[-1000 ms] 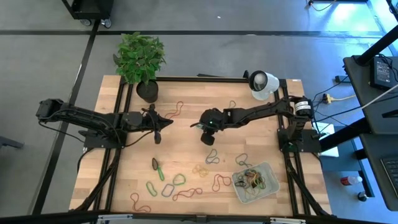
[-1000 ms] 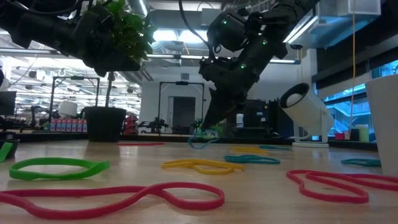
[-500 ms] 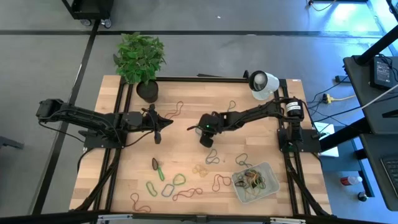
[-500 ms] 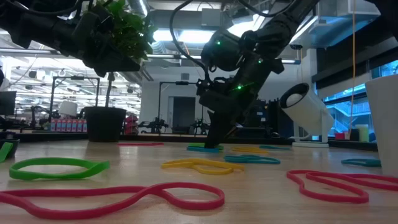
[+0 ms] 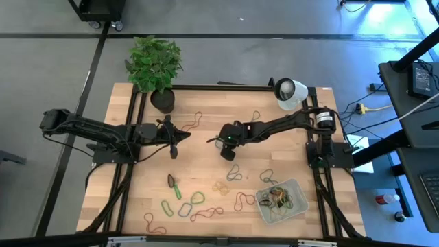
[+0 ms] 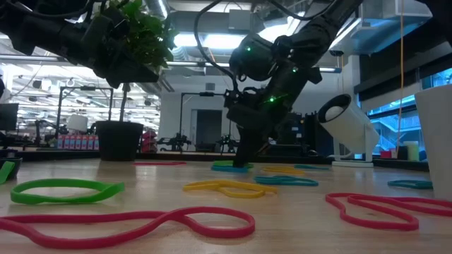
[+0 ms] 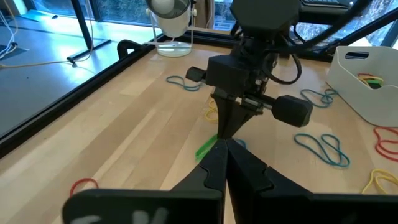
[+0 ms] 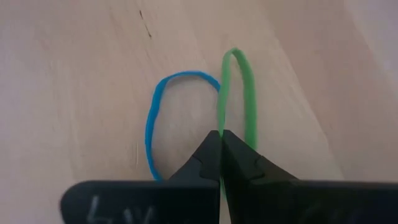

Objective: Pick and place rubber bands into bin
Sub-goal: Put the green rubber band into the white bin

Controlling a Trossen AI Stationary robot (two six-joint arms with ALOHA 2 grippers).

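My right gripper (image 5: pixel 228 154) stands with its shut fingertips (image 8: pixel 220 134) down on the table's middle, on a green rubber band (image 8: pixel 242 81) that lies beside a blue one (image 8: pixel 152 124). The low view shows its tips (image 6: pixel 240 164) at the table top. My left gripper (image 5: pixel 175 147) hovers shut (image 7: pixel 225 148) to its left, touching nothing. The bin (image 5: pixel 281 200) sits near the table's near right corner with several bands inside. More bands (image 5: pixel 197 199) lie flat across the near half of the table. My right gripper pinches one strand of the green band's loop (image 8: pixel 219 121) between its two fingertips, coming from above and pointing down. The rest of the loop lies flat on the table, stretching away from the tips; its other strand (image 8: pixel 252 134) passes beside one finger.
A potted plant (image 5: pixel 156 68) stands at the far left corner and a white round device (image 5: pixel 289 92) at the far right. Green (image 6: pixel 63 189), red (image 6: pixel 127 224) and yellow (image 6: pixel 226 188) bands lie on the near side. The bin's wall (image 6: pixel 434 141) rises at the right.
My right gripper has come down from just above the table until its fingertips rest on the wood, shifting slightly toward the near edge; over the last half second it has shut. The band that hung at its tips now lies flat.
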